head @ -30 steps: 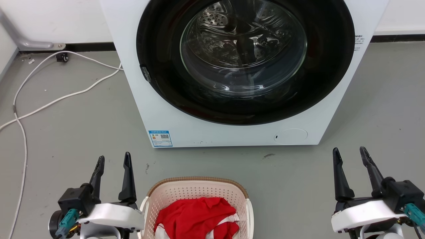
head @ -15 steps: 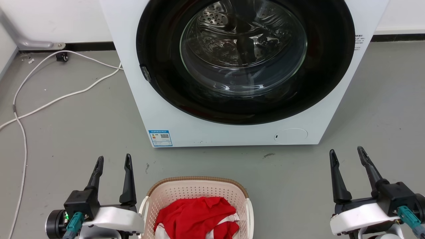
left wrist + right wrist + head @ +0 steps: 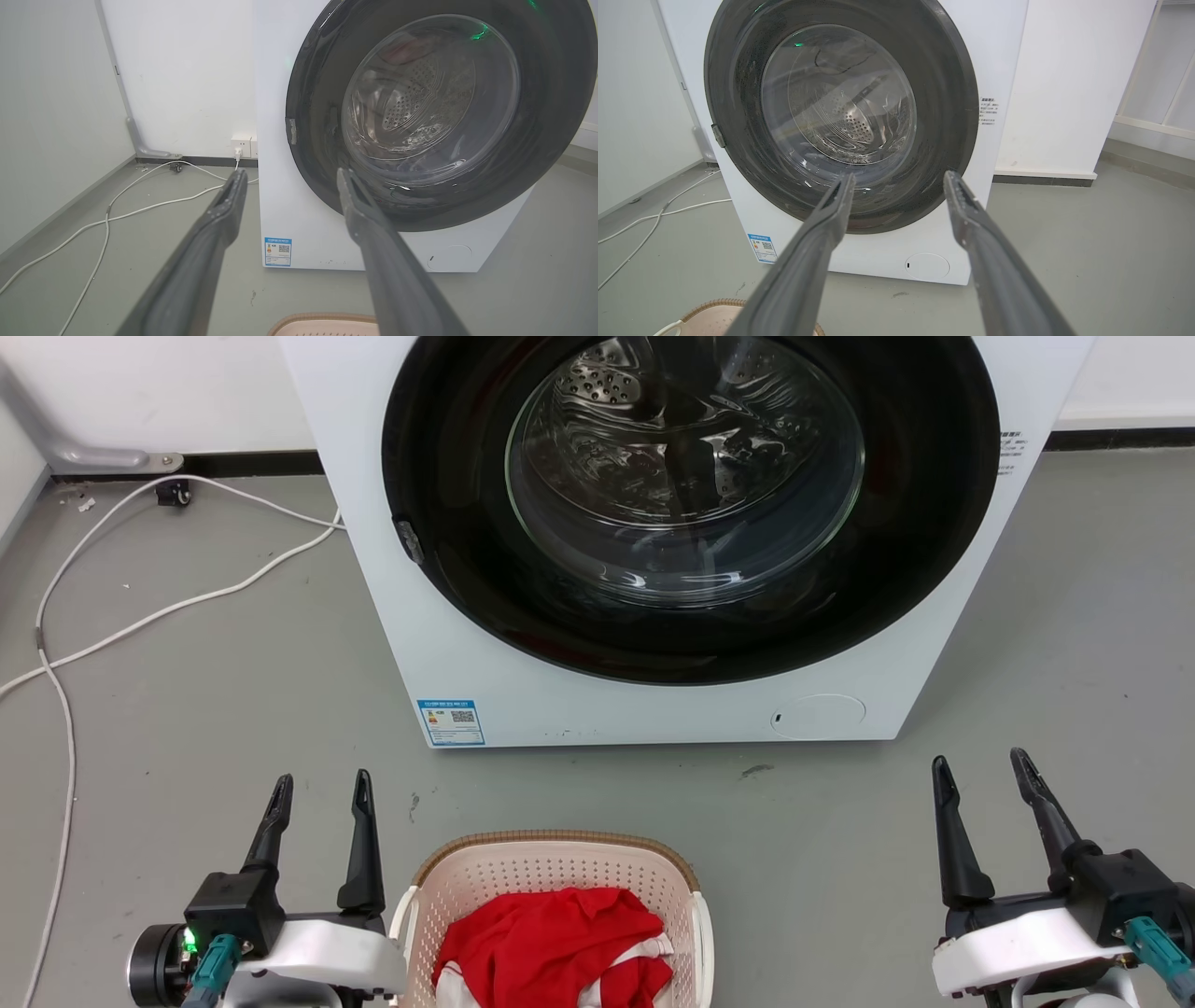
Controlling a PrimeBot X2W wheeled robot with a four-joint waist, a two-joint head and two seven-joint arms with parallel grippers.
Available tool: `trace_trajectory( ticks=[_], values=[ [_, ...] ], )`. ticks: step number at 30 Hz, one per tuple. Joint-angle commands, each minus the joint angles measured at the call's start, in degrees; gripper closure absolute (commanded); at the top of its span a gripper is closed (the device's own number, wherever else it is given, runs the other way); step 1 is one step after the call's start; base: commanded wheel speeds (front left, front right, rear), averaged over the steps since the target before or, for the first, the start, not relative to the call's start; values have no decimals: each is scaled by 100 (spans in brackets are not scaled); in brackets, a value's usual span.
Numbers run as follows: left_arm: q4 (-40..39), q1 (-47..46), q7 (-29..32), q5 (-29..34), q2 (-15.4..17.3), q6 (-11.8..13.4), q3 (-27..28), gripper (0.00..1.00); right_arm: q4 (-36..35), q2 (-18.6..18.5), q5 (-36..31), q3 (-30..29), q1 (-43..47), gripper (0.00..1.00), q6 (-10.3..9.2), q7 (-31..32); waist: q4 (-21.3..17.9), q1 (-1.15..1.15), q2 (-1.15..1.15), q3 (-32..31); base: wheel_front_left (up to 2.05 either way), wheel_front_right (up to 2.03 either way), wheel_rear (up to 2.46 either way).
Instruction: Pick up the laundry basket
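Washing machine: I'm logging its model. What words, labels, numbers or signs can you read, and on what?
Blue sticker, lower left of the washing machine front: QR code and print, too small to read.
Dark print near its right edge: too small to read.
Nothing legible to quote.

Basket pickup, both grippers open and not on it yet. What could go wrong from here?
1. The left gripper sits beside the basket, the right gripper far off to its side: an uneven grab could tilt it and spill the red cloth.
2. Its thin handles lie at the head view's bottom edge, partly cut off: a grasp may miss.
3. The washer stands close ahead; a forward swing could hit it.
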Motion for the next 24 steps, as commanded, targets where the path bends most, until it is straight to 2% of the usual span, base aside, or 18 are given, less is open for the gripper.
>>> trace_trajectory(
  ticks=[1,10,13,17,24],
  values=[
    [5,43,-30,-14,15,11,16,0,9,-15,54,-1,9,0,-2,-14,-1,0,0,4,0,0,0],
    [20,50,-30,-23,15,25,22,0,35,-15,103,17,20,0,-2,-14,2,0,0,10,0,0,0],
    [26,20,-29,-38,17,143,95,0,20,-15,101,31,0,0,-2,-14,-1,0,0,24,0,0,0],
    [49,-48,-27,61,14,172,171,0,20,-14,125,71,-62,0,-2,-14,-11,0,0,78,0,0,0],
    [435,-373,-23,226,30,-37,374,0,505,-12,242,460,-355,0,-2,-13,-14,0,0,388,0,0,0]
  ],
)
